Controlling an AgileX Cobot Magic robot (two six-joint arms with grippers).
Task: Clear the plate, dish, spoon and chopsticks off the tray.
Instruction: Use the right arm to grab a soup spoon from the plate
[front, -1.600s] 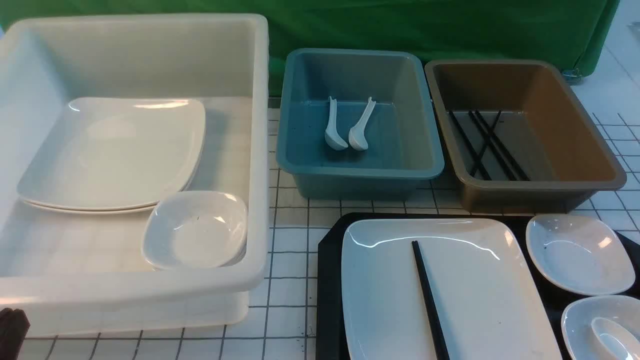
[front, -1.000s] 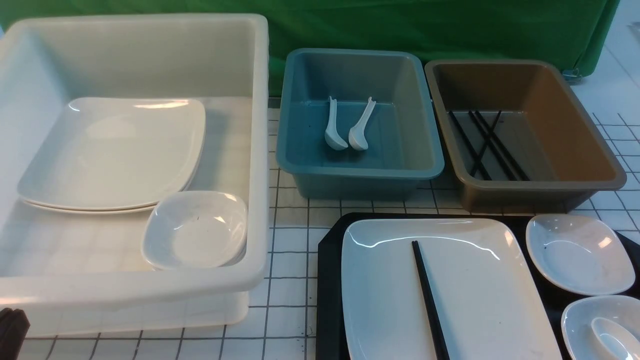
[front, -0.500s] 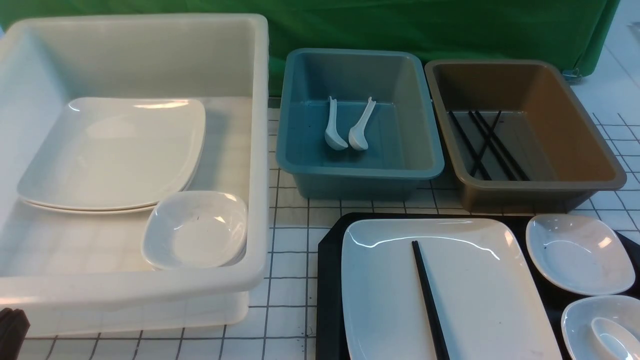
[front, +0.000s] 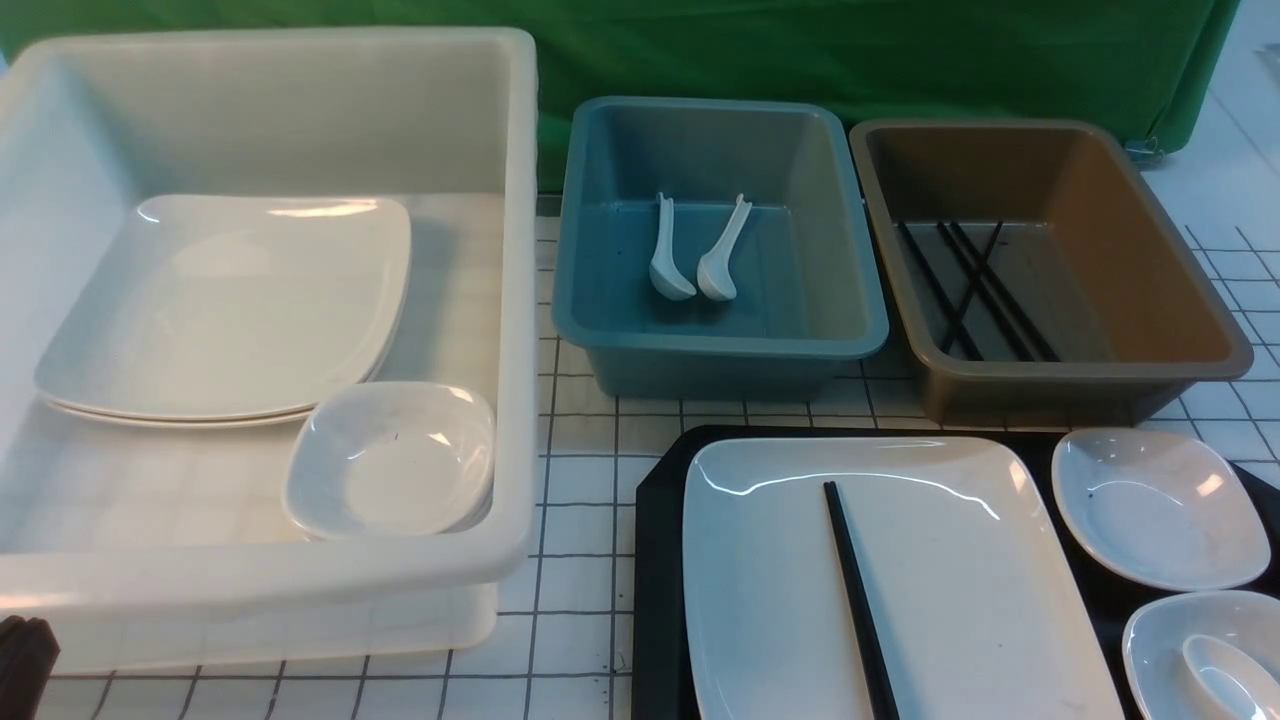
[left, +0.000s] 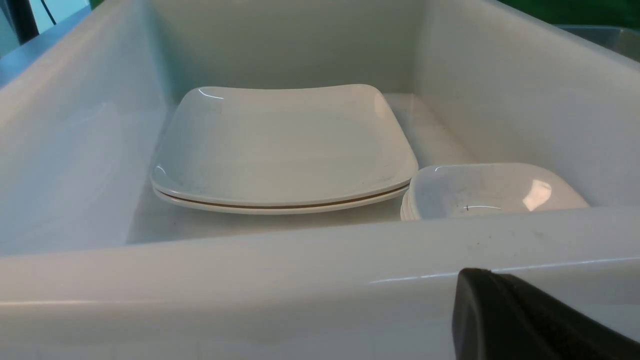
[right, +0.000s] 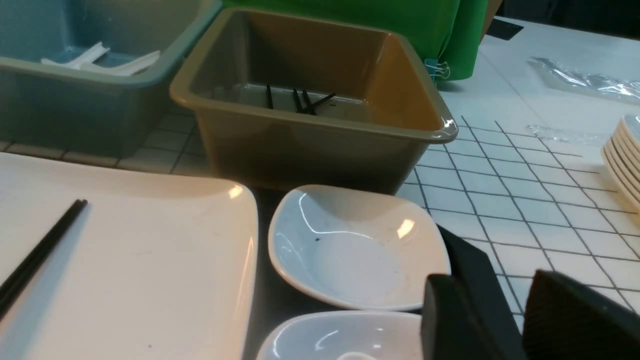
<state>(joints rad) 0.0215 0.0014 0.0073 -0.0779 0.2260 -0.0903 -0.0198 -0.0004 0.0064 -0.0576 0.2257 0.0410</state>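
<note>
My right gripper (right: 505, 305) hangs part-open and empty at the tray's (front: 655, 560) right side. The chopsticks (front: 858, 600) lie to its left on the plate (front: 960, 560), pointing away from me. My left gripper (front: 20, 660) is shut and farther off.

My right tool (right: 522, 305) has two blocky, matte black fingers (right: 460, 325); my left tool (left: 482, 295) shows one smooth, rounded black edge.
</note>
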